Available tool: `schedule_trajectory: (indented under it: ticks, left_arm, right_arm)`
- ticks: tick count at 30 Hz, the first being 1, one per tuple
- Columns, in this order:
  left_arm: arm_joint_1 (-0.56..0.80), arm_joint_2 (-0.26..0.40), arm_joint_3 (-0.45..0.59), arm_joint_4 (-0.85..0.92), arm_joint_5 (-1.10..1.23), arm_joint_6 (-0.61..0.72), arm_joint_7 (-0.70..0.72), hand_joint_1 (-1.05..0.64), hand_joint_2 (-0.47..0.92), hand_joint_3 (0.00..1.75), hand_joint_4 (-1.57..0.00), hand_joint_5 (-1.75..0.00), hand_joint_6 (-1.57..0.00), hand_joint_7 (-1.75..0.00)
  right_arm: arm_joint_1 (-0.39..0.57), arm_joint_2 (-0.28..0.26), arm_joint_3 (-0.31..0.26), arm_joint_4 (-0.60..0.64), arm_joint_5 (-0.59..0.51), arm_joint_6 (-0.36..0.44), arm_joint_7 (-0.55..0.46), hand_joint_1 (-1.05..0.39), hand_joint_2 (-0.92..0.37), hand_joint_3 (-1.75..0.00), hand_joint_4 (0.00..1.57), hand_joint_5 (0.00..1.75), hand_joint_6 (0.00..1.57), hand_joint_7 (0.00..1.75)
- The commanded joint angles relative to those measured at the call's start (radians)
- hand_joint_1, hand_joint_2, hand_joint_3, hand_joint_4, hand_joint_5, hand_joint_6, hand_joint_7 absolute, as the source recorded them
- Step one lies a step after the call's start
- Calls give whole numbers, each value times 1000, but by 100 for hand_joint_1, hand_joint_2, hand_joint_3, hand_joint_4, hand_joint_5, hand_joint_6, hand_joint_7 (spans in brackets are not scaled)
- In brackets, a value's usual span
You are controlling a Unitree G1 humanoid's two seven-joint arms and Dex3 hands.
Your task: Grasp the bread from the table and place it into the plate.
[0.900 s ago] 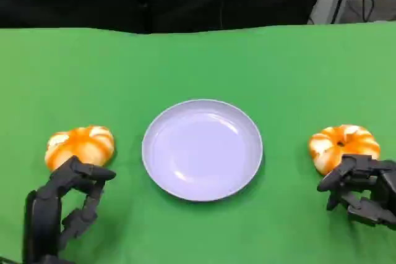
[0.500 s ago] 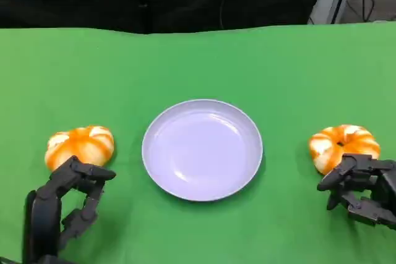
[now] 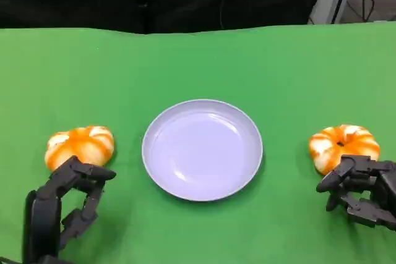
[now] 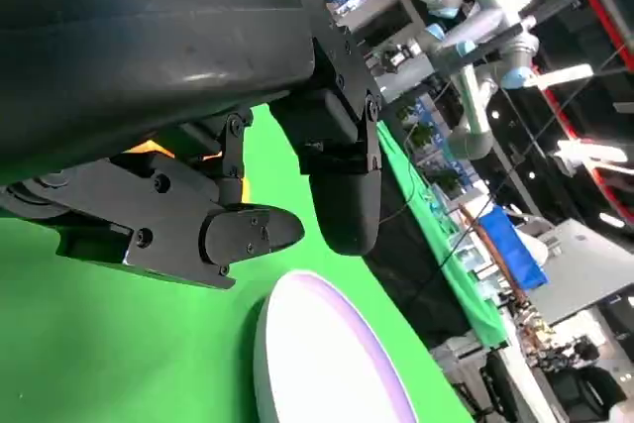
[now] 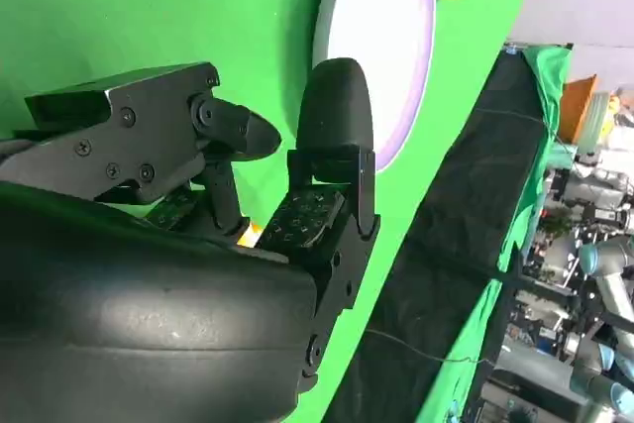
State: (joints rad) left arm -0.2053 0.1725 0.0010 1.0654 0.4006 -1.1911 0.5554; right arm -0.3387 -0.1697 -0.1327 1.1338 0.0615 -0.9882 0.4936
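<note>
On my head camera the table [image 3: 198, 54] is covered in green cloth, and the pale lavender plate [image 3: 202, 149] sits in the middle of it with nothing in it. There are two orange-and-white breads: the left bread [image 3: 80, 144] lies near the table's left edge, and the right bread [image 3: 344, 143] near its right edge, each well apart from the plate. My left hand [image 3: 65, 205] sits just on the near side of the left bread, its fingers [image 3: 93, 174] curled and nearly closed with nothing between them, their tips at the loaf's near edge; whether they touch it I cannot tell. My right hand [image 3: 362, 193] is at the near side of the right bread in the same way, fingers nearly closed and holding nothing, tips overlapping the loaf's near edge. In the left wrist camera I see the plate's rim [image 4: 327, 364] beyond the fingers and a sliver of orange bread [image 4: 149, 149] behind them.
</note>
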Motion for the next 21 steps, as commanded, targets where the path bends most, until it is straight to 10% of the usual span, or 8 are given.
schedule_trajectory:
  ticks: [1,6,21]
  left_arm:
    - [-1,16,7,-5,-4,-16,8,-4,92,44,-75,-110,-85,-75]
    - [1,29,4,-17,22,-7,25,-10,92,27,-96,-29,-102,-8]
    - [7,56,-3,-36,94,6,107,-20,92,15,-87,-1,-79,0]
  right_arm:
    - [-4,-20,-7,5,11,-3,4,5,-80,-66,87,137,93,99]
    - [-4,-19,-9,3,19,3,14,4,-81,-65,87,137,93,98]
    - [-3,-19,-10,5,16,-1,13,5,-81,-64,87,138,94,98]
